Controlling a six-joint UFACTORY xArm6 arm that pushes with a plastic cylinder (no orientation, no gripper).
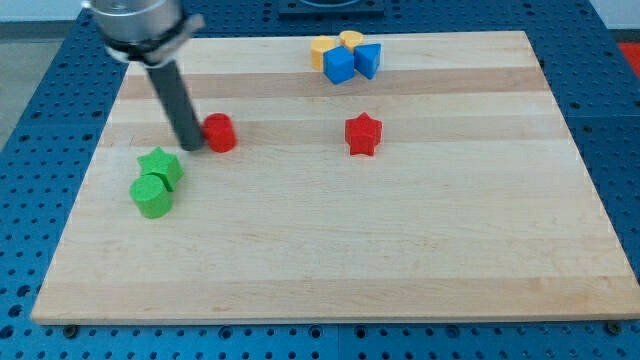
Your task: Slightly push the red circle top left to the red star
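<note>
The red circle is a short red cylinder on the wooden board, left of centre. The red star lies to its right, near the middle of the board, well apart from it. My tip rests on the board just left of the red circle, touching or nearly touching its left side. The dark rod rises from the tip toward the view's top left.
A green star and a green cylinder sit together just below and left of my tip. At the view's top centre, two yellow blocks and two blue blocks are clustered.
</note>
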